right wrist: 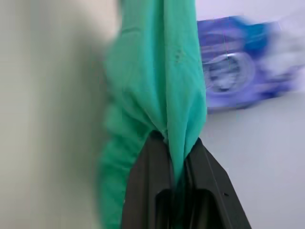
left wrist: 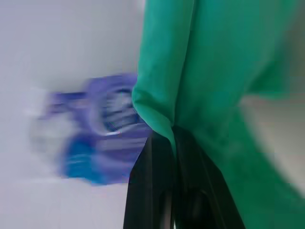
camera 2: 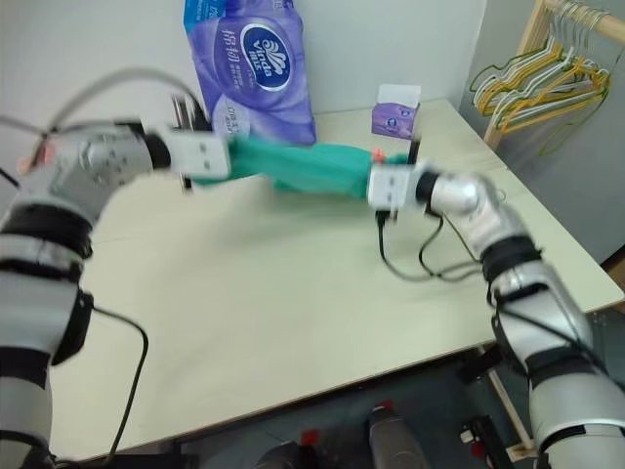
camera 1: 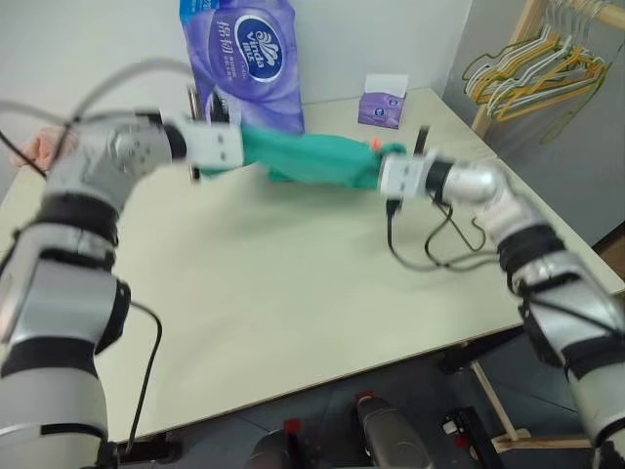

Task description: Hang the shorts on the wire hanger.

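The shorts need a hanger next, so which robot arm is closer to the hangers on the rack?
The right. Both pincers, left and right, are shut on the shorts, stretched above the table. The hangers hang past the table's right edge, on the right arm's side, though probably beyond easy reach.

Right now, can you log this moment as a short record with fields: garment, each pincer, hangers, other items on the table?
garment: shorts held off the table, stretched between the two pincers
left pincer: shut on one end of the shorts
right pincer: shut on the other end
hangers: bunch of wire hangers on a wooden rack past the table's right side; the shorts are on none of them yet
other items: purple tissue pack behind the shorts; small purple box near the far edge
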Action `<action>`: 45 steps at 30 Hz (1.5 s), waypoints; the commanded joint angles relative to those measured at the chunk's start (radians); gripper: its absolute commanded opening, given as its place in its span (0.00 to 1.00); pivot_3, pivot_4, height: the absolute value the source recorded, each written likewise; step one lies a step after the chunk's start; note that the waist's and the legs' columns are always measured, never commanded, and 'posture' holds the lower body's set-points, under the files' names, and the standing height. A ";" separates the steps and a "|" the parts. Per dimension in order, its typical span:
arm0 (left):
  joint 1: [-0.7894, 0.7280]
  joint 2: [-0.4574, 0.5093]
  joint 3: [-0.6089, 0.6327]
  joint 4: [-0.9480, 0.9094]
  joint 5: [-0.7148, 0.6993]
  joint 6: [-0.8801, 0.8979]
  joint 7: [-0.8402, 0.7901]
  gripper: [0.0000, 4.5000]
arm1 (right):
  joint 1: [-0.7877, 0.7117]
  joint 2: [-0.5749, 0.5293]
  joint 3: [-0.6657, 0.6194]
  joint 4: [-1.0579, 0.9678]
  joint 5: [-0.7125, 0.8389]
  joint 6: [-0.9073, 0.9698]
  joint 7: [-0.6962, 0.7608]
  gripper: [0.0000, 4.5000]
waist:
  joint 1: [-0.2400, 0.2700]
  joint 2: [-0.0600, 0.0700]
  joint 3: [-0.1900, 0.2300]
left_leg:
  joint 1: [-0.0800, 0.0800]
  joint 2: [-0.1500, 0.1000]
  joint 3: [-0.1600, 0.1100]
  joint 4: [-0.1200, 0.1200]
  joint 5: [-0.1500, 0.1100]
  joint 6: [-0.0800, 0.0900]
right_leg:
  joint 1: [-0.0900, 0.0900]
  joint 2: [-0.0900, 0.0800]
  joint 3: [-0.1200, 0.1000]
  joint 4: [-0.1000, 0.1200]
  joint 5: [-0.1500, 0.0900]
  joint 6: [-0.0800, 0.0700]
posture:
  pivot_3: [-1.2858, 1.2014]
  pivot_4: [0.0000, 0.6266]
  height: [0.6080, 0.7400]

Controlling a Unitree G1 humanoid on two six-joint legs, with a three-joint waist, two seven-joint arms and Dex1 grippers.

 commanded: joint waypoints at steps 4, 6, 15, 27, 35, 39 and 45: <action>0.415 0.241 0.128 -0.575 -0.334 0.446 -0.434 0.00 | 0.249 -0.141 -0.024 -0.511 0.155 0.229 0.285 0.01 | -0.007 0.000 0.000 | -0.014 0.001 -0.002 0.006 0.001 -0.002 | -0.013 0.000 -0.001 0.003 0.000 0.000 | 0.45 0.19 1.00; 0.524 0.294 0.144 -0.699 -0.396 0.529 -0.490 0.00 | 0.312 -0.183 -0.017 -0.614 0.187 0.286 0.352 0.01 | 0.007 0.000 0.000 | -0.013 0.001 -0.004 0.013 -0.001 0.001 | -0.010 0.000 -0.003 0.005 0.000 0.000 | 0.45 0.19 1.00; 0.782 0.356 0.204 -1.014 -0.532 0.726 -0.538 0.00 | 0.473 -0.295 -0.021 -0.781 0.240 0.318 0.469 0.01 | 0.094 0.002 0.005 | 0.026 0.001 -0.007 0.015 -0.012 0.011 | 0.035 0.001 -0.014 -0.005 -0.006 0.000 | 0.44 0.20 1.00; 0.855 0.319 0.204 -1.114 -0.547 0.766 -0.514 0.00 | 0.491 -0.338 -0.026 -0.782 0.260 0.294 0.534 0.01 | 0.115 0.002 0.005 | 0.027 0.002 -0.009 0.015 -0.012 0.011 | 0.035 0.001 -0.017 -0.003 -0.006 -0.001 | 0.44 0.19 1.00; 0.889 0.319 0.211 -1.142 -0.581 0.820 -0.520 0.19 | 0.474 -0.380 -0.028 -0.751 0.238 0.195 0.566 0.46 | 0.114 0.002 0.005 | 0.027 0.002 -0.009 0.015 -0.012 0.011 | 0.035 0.001 -0.017 -0.003 -0.006 -0.001 | 0.44 0.19 1.00; 0.901 0.317 0.228 -1.162 -0.609 0.839 -0.530 0.46 | 0.491 -0.418 -0.045 -0.751 0.265 0.161 0.598 0.77 | 0.114 0.002 0.005 | 0.027 0.002 -0.008 0.015 -0.012 0.011 | 0.035 0.001 -0.017 -0.003 -0.006 -0.001 | 0.44 0.19 1.00; 0.810 0.197 0.325 -1.164 -0.766 0.926 -0.463 0.88 | 0.583 -0.443 -0.182 -0.826 0.445 0.385 0.567 1.00 | 0.120 0.002 0.005 | 0.026 0.002 -0.009 0.015 -0.012 0.011 | 0.036 0.001 -0.017 -0.003 -0.006 -0.001 | 0.44 0.18 1.00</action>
